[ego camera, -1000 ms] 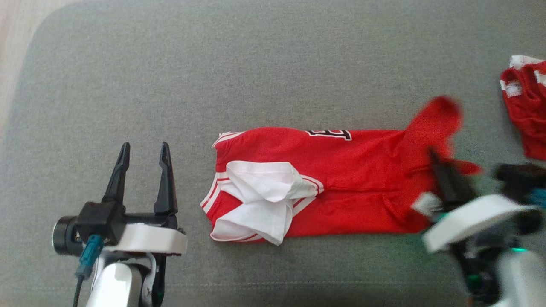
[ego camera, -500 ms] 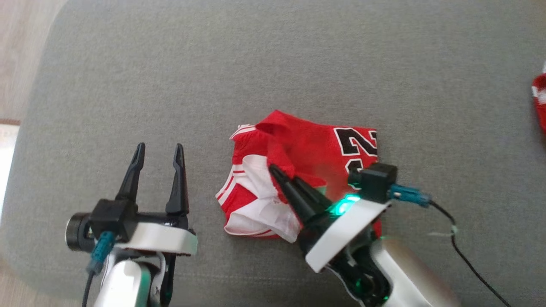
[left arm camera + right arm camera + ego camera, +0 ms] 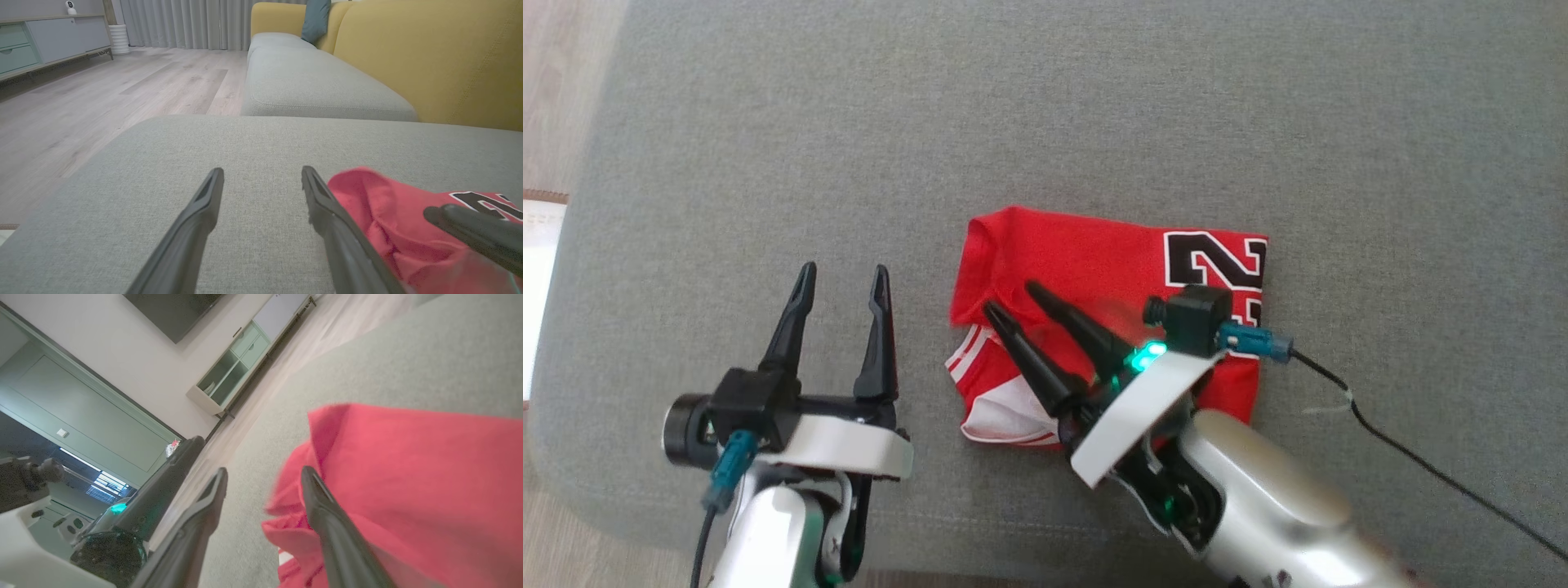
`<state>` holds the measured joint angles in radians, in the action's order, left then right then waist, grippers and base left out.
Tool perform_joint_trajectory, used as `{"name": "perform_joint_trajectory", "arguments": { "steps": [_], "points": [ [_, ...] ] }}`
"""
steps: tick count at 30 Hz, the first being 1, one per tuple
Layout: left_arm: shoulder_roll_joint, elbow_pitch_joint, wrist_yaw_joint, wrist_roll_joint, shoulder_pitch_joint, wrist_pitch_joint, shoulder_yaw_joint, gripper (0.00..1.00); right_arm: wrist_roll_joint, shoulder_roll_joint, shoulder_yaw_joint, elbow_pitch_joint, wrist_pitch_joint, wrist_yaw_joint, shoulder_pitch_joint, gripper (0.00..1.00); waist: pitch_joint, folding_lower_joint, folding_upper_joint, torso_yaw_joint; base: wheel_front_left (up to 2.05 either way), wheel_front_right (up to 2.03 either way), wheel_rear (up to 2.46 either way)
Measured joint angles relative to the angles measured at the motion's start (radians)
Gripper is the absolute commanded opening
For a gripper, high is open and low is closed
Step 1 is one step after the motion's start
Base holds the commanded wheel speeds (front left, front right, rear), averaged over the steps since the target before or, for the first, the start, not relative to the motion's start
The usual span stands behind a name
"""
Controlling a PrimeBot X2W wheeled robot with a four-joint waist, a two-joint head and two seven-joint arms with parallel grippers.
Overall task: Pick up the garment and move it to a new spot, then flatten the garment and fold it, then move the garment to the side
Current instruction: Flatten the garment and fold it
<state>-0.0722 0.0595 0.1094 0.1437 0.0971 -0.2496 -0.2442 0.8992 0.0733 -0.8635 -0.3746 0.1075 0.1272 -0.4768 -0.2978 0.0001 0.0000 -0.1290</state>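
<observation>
The garment is a red jersey with white trim and black numerals, lying folded in half on the grey cushion. My right gripper stands open over its left edge, fingers pointing up-left, nothing between them. In the right wrist view the open gripper has one finger over the red cloth and one over the cushion. My left gripper is open and empty, just left of the jersey. The left wrist view shows that gripper beside the red cloth.
The cushion's front edge runs close below the arms. Wood floor lies at the left. A black cable trails right from my right wrist. A yellow sofa back rises behind the cushions.
My right gripper carried the jersey's right end over to the left, folding it in half, then opened and let go. The head camera has shifted. The left gripper stayed open.
</observation>
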Motion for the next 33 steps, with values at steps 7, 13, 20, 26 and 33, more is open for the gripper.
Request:
{"name": "perform_joint_trajectory", "arguments": {
  "steps": [7, 13, 20, 26, 33],
  "points": [
    [0.0, 0.0, 0.011, 0.0, 0.011, 0.0, 0.007, 1.0, -0.171, -0.002, 0.037, -0.009, 0.106, 0.0, -0.093, 1.0, 0.003, 0.0, 0.0, 0.024, 0.0, 0.0, 0.0],
    [-0.008, -0.001, 0.022, 0.0, 0.01, 0.0, 0.028, 1.0, -0.398, 0.077, 0.333, 0.109, 0.132, 0.0, -0.055, 1.0, 0.015, 0.0, 0.0, 0.06, 0.0, 0.0, 0.0],
    [-0.02, -0.002, 0.032, 0.0, 0.01, 0.0, 0.034, 1.0, -0.608, 0.131, 0.631, 0.26, 0.087, 0.0, 0.155, 1.0, 0.034, -0.0001, 0.0, 0.091, 0.0, 0.0, 0.0],
    [-0.03, -0.005, 0.04, 0.0, 0.007, 0.002, 0.036, 1.0, -0.684, 0.116, 0.798, 0.381, 0.015, 0.0, 0.386, 1.0, 0.055, -0.0001, 0.0, 0.116, 0.0, 0.0, 0.0],
    [-0.045, -0.006, 0.042, 0.0, -0.016, 0.012, 0.037, 1.0, -0.688, 0.06, 0.83, 0.457, -0.023, 0.0, 0.483, 1.0, 0.073, -0.0001, 0.0, 0.134, 0.0, 0.0, 0.0]
  ]
}}
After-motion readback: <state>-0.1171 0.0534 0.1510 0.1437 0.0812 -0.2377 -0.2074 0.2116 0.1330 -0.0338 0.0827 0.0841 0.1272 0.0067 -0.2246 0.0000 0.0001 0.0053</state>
